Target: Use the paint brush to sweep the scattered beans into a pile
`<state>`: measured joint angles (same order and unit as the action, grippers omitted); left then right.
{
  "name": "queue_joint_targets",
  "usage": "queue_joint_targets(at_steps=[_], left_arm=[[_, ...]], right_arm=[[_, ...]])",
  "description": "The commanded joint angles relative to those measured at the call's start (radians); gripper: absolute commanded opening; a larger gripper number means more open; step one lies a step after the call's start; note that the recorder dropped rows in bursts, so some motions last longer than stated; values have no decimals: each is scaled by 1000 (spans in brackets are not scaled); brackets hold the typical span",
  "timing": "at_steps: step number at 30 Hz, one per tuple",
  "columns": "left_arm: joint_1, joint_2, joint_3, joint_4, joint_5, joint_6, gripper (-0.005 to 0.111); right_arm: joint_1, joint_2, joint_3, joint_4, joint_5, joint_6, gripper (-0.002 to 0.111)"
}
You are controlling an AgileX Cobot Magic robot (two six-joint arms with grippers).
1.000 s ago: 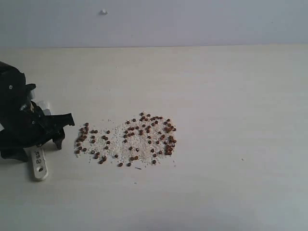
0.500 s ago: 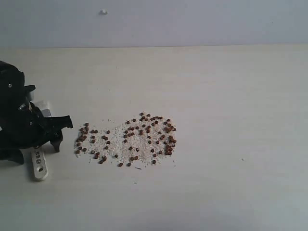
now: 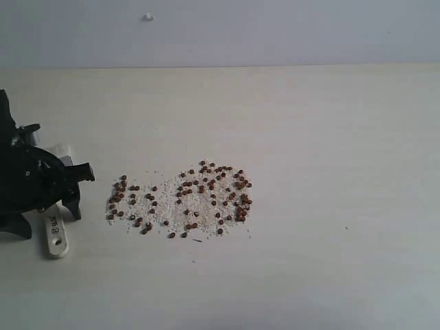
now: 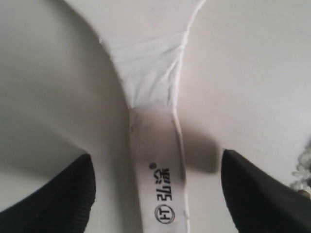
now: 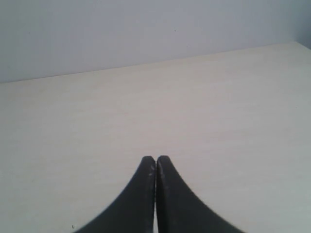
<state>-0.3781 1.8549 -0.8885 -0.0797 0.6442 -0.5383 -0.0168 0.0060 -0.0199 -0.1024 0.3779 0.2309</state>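
The beans [image 3: 185, 201] lie spread in a loose patch with whitish crumbs in the middle of the table; a few show at the edge of the left wrist view [image 4: 302, 170]. The paint brush [image 3: 56, 234] lies flat at the left, its pale handle [image 4: 158, 179] with a printed mark pointing toward the front. My left gripper [image 3: 77, 190] stands open over the handle, one black finger [image 4: 73, 194] on each side and clear of it [image 4: 155, 196]. My right gripper [image 5: 155, 162] is shut on nothing above bare table, out of the exterior view.
The pale table [image 3: 330, 172] ends at a grey wall behind, where a lone white speck [image 3: 148, 17] sits. The left arm's black body covers most of the brush's head in the exterior view.
My left arm has shifted a little to the left over the brush. Its jaws have stayed open, and the brush and beans have not moved.
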Motion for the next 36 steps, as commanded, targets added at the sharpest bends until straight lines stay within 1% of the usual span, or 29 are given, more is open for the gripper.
queue_joint_targets(at_steps=[1, 6, 11, 15, 17, 21, 23, 24, 27, 28, 29, 30, 31, 34, 36], left_arm=[[12, 6, 3, -5, -21, 11, 69], [12, 6, -30, -5, 19, 7, 68], [12, 11, -33, -5, 11, 0, 54], [12, 26, -33, -2, 4, 0, 55], [12, 30, -35, 24, 7, -18, 55], [12, 53, -60, 90, 58, -57, 55], [12, 63, -77, 96, 67, -60, 54], [12, 65, -79, 96, 65, -61, 52], [12, 66, -79, 96, 43, -67, 36], [12, 66, -79, 96, 43, -67, 34], [12, 66, -79, 96, 49, -52, 24], [12, 66, -79, 96, 49, -31, 10], [12, 66, -79, 96, 47, -13, 0], [12, 62, -79, 96, -19, 70, 0], [12, 60, -95, 96, -33, 124, 0]], right_arm=[[-6, -6, 5, -5, -5, 2, 0], [-6, -6, 5, -5, -5, 2, 0], [-6, -6, 5, -5, -5, -1, 0], [-6, -6, 5, -5, -5, -1, 0], [-6, -6, 5, -5, -5, -1, 0], [-6, -6, 5, -5, -5, -1, 0], [-6, -6, 5, -5, -5, -1, 0], [-6, -6, 5, -5, -5, -1, 0], [-6, -6, 5, -5, -5, 1, 0], [-6, -6, 5, -5, -5, 1, 0], [-6, -6, 5, -5, -5, 1, 0], [-6, -6, 5, -5, -5, 1, 0], [-6, -6, 5, -5, -5, 1, 0], [-6, -6, 5, -5, -5, 1, 0], [-6, -6, 5, -5, -5, 1, 0]])
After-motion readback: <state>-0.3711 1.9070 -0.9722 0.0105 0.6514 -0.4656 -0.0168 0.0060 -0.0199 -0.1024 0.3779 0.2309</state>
